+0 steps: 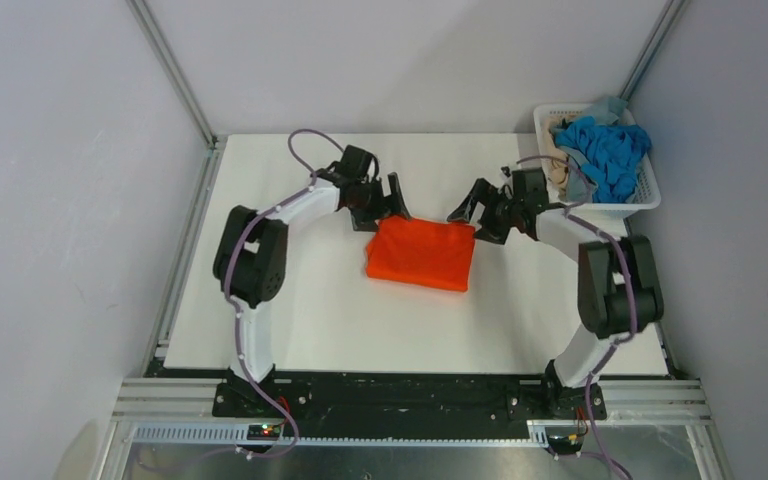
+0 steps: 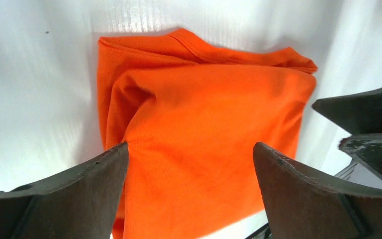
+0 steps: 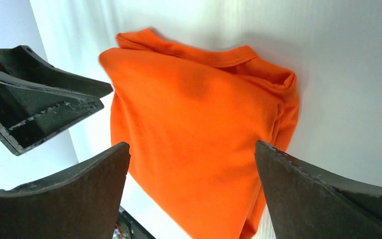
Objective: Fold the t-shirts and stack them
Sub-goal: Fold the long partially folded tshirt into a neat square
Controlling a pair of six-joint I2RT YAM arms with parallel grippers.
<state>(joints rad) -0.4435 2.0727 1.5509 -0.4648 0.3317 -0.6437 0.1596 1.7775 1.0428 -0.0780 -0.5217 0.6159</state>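
A bright orange t-shirt (image 1: 422,253) lies folded into a rough rectangle in the middle of the white table. It fills the left wrist view (image 2: 199,114) and the right wrist view (image 3: 199,124). My left gripper (image 1: 388,205) hovers open and empty at the shirt's far left corner. My right gripper (image 1: 475,212) hovers open and empty at its far right corner. The other t-shirts, bright blue (image 1: 608,152), grey-blue (image 1: 605,106) and beige (image 1: 558,172), sit bunched in the basket at the far right.
A white slotted plastic basket (image 1: 648,192) stands at the table's far right corner. Grey walls and metal frame rails close in the table on the left, back and right. The arm bases stand at the near edge.
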